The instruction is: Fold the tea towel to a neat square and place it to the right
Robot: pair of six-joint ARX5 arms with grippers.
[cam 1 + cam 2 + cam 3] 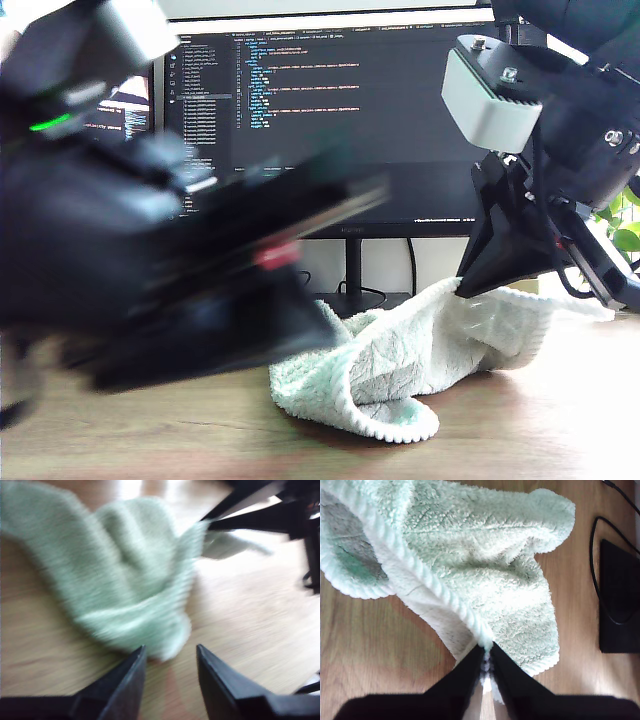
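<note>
- My first claw [167, 667] is a dark blur filling the exterior view's left, hiding the near table [180, 440]; its jaws hang apart, empty, just short of the tea towel [420, 355].
- My second claw [487, 662], pinched tight on the towel's ribbed hem [427, 577], lifts that corner; the rest lies crumpled mid-table before the monitor [330, 110].

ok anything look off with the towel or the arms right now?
The tea towel isn't square: it's bunched and half-lifted, one hem corner pinched in my second end effector, the rest slumped on the table. My first end effector is open, holding nothing. No damage visible.
</note>
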